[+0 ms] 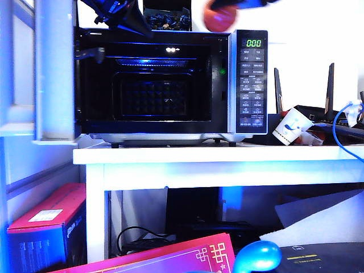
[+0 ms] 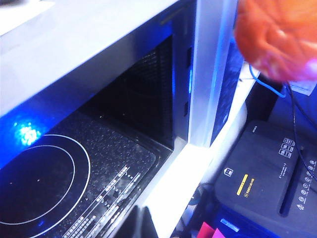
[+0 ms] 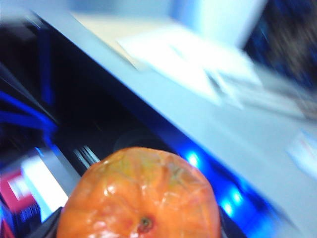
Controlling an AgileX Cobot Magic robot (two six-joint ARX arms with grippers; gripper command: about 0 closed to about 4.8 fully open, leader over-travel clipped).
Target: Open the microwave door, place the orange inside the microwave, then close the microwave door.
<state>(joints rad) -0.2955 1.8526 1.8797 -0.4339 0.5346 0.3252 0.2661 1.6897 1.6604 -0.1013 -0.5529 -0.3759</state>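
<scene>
Exterior view: orange (image 1: 220,18) motion-blurred and cut by the top edge, the right gripper carrying it out of frame; left gripper (image 1: 116,12) partly cropped, jaws unreadable. Right wrist view: orange (image 3: 140,196) cut by the lower edge, hiding the fingers; the background is smeared.

Microwave door (image 1: 55,71) swung aside; cavity (image 1: 151,79) mouth unobstructed.
</scene>
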